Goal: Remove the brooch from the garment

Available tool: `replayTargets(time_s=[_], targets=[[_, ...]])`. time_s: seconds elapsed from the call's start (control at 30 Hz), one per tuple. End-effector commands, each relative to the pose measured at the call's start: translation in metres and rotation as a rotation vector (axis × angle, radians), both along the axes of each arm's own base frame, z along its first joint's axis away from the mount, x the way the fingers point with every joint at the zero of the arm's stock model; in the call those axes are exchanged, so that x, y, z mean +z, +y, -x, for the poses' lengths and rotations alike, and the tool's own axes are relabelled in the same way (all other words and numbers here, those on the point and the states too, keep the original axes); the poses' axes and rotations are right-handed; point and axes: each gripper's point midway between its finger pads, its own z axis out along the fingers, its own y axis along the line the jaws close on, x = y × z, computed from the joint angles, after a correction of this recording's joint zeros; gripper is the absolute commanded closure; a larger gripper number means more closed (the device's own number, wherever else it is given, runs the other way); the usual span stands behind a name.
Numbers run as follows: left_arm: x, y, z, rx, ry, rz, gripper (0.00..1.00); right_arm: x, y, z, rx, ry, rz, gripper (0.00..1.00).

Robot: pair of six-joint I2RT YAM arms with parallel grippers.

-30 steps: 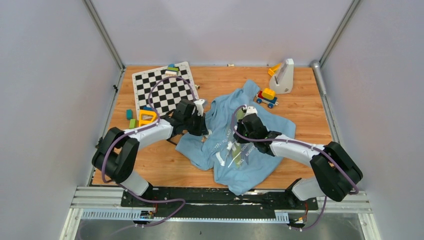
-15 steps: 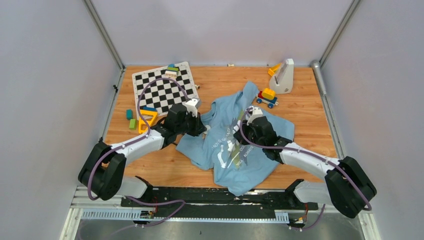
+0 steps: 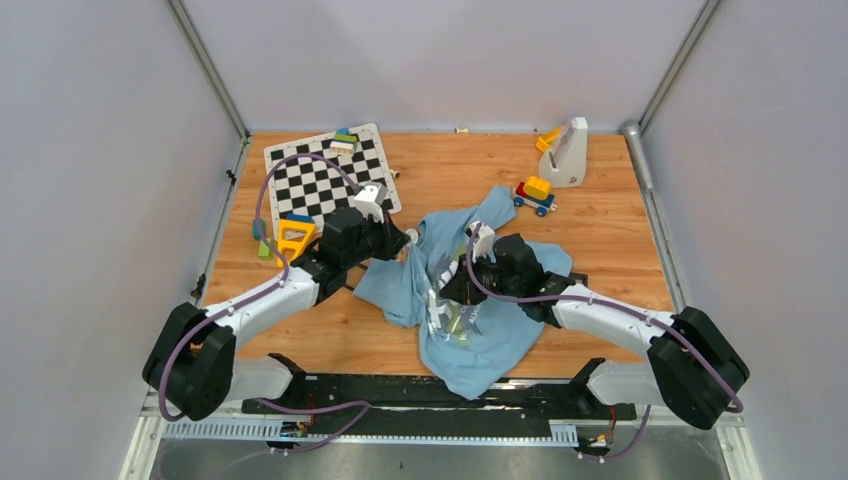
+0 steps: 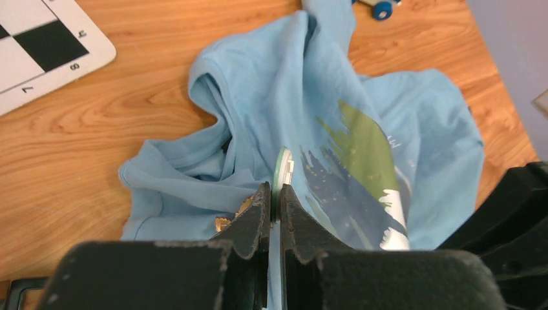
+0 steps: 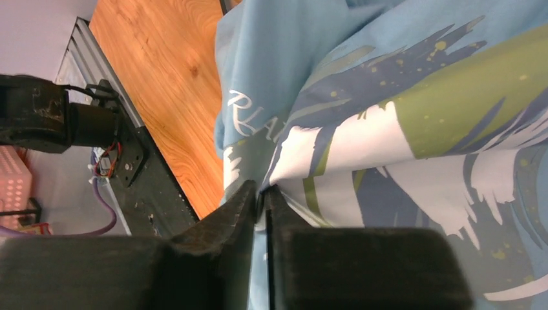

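The garment [image 3: 470, 330], a light blue T-shirt with white and green print, lies bunched at mid-table. My left gripper [image 3: 405, 243] sits at its left edge, by the collar. In the left wrist view the left gripper [image 4: 274, 194] is shut on the brooch [image 4: 282, 169], a thin small piece seen edge-on with a pale rim, its face hidden. It stands just above the garment [image 4: 291, 84]. My right gripper [image 3: 452, 294] lies on the shirt's printed middle. The right wrist view shows the right gripper [image 5: 260, 190] opening slightly on a fold of the garment [image 5: 420, 77].
A checkerboard [image 3: 330, 180] lies at the back left with small blocks [image 3: 345, 140] on it. A yellow triangular frame [image 3: 294, 238] sits beside my left arm. A toy block car [image 3: 535, 192] and a white stand [image 3: 568, 152] are at the back right. The black base rail [image 5: 136, 174] runs along the near edge.
The left gripper has risen at the shirt's left edge. The right gripper has moved left and nearer, dragging the shirt into a narrower bunch.
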Motion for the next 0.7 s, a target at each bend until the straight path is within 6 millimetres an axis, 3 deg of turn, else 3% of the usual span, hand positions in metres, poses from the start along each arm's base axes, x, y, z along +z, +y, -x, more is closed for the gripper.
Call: replayTargets(time_s=[0.0, 0.1, 0.23, 0.3, 0.5, 0.67], targets=[[0.063, -0.006, -0.015, 0.046, -0.129, 0.149, 1.0, 0.027, 0.006, -0.002, -0.01, -0.005, -0.044, 0.8], [0.075, -0.018, 0.001, -0.043, -0.133, 0.226, 1.0, 0.049, -0.002, -0.01, -0.096, -0.028, -0.074, 0.56], [0.11, -0.033, 0.02, -0.126, -0.136, 0.414, 1.0, 0.1, -0.008, -0.01, -0.158, -0.086, -0.218, 0.32], [0.127, -0.039, 0.03, -0.181, -0.132, 0.488, 1.0, 0.121, -0.012, -0.013, -0.201, -0.11, -0.282, 0.31], [0.161, -0.043, 0.048, -0.239, -0.119, 0.65, 1.0, 0.177, -0.01, -0.023, -0.269, -0.129, -0.515, 0.41], [0.174, -0.04, 0.058, -0.258, -0.126, 0.726, 1.0, 0.197, -0.006, -0.035, -0.322, -0.09, -0.664, 0.5]])
